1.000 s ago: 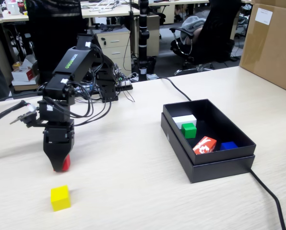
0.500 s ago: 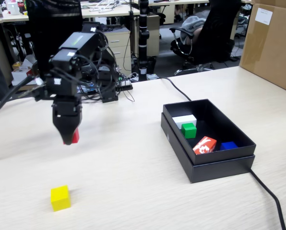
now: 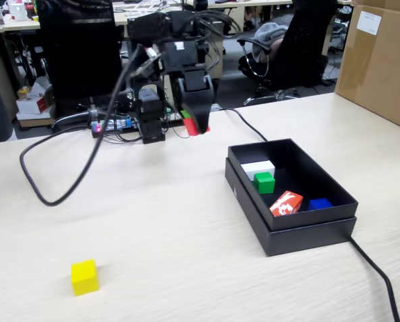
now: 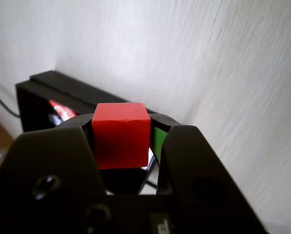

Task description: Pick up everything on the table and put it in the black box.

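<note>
Since half a second ago the end effector [image 3: 197, 127] has been swung from the left part of the fixed view, above the desk, to the upper middle, and raised higher; the small plain red cube [image 3: 201, 127] has been carried along with it. The jaws are closed on that red cube, which is seen in the wrist view [image 4: 121, 134] clamped between the two black fingers.

The small plain yellow cube [image 3: 84, 277] has not been moved: it lies on the pale wood-grain desk [image 3: 173, 228] well to the left of and below the end effector, near the front edge of the fixed view.

The shallow matte black cardboard box [image 3: 301, 235] stands on the desk to the right of and below the end effector, apart from it. Inside it, unchanged, are seen a white block [image 3: 256, 168], the small green cube [image 3: 264, 182] touching it, a red-and-white printed packet [image 3: 286, 202] and a blue object [image 3: 319, 204]. In the wrist view a corner of the box [image 4: 43, 90] is seen just beyond the held cube.
</note>
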Robot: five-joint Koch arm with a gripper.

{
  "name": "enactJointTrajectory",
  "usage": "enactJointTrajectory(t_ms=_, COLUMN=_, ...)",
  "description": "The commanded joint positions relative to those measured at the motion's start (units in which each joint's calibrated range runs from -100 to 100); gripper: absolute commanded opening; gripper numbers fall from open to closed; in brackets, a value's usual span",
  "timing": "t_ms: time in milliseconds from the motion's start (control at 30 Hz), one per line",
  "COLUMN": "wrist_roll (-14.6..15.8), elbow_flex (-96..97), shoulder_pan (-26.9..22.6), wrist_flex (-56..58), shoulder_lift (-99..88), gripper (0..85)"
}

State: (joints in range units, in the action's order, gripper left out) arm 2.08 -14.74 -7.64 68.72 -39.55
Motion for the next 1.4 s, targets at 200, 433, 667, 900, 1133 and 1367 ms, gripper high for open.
enactJointTrajectory(t_ms=200, wrist_roll=3.91, elbow_flex=-20.07, shoulder_pan=-6.94, wrist_flex=-0.08, shoulder_lift=19.64, gripper=3.5)
enactJointTrajectory(t_ms=433, wrist_roll=6.2, elbow_flex=-26.78, shoulder_pan=-9.52, wrist_flex=-0.77, shoulder_lift=39.95, gripper=4.3)
enactJointTrajectory(t_ms=667, wrist_roll=6.3, elbow_flex=-19.53, shoulder_pan=-9.04, wrist_flex=-1.29, shoulder_lift=44.88, gripper=11.3)
enactJointTrajectory(t_ms=900, wrist_roll=6.2, elbow_flex=-16.17, shoulder_pan=-8.64, wrist_flex=-1.72, shoulder_lift=44.65, gripper=22.2)
enactJointTrajectory(t_ms=1133, wrist_roll=6.2, elbow_flex=-17.35, shoulder_pan=-8.11, wrist_flex=-1.72, shoulder_lift=38.34, gripper=39.4)
enactJointTrajectory(t_ms=1367, wrist_roll=5.91, elbow_flex=-22.16, shoulder_pan=-6.01, wrist_flex=-1.55, shoulder_lift=27.56, gripper=39.4)
